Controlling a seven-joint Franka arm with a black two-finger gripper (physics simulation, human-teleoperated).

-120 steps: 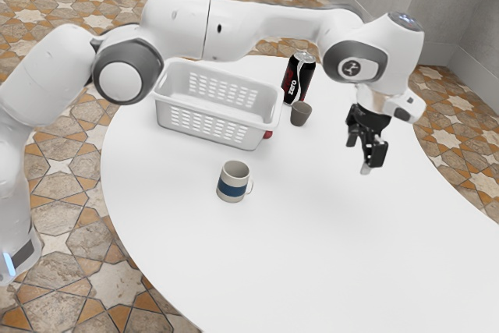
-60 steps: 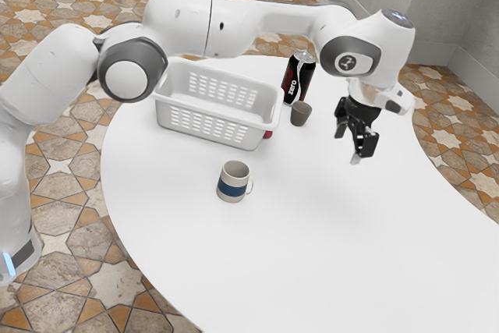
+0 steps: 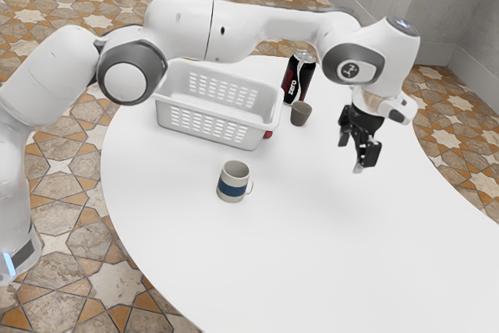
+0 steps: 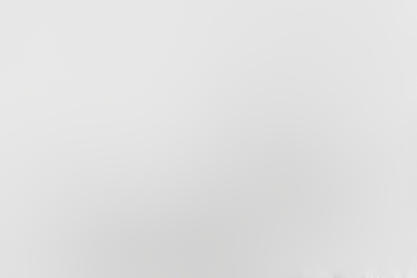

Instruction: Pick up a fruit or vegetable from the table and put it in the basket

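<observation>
My gripper (image 3: 352, 154) hangs above the white table (image 3: 312, 247) in the exterior view, on the right of the basket and cup, its two black fingers apart with nothing between them. The white slotted basket (image 3: 210, 125) stands upright towards the back; what I can see of its inside holds nothing. A small red thing (image 3: 267, 134) peeks out at the basket's right-hand corner, mostly hidden by it, and I cannot tell whether it is a fruit. In the wrist view, the pale tabletop (image 4: 195, 96) lies under my hand with soft shadows.
A grey mug with a blue band (image 3: 233, 182) stands in front of the basket. Behind, a black soda can (image 3: 299, 79) and a small brown cup (image 3: 300, 114) stand between the basket and my gripper. The table's curved edge runs past the mug on the exterior view's left.
My hand has shifted a little toward the exterior view's left, then sunk slightly over the last half second. The basket, mug, can, cup and red thing have stayed put.
</observation>
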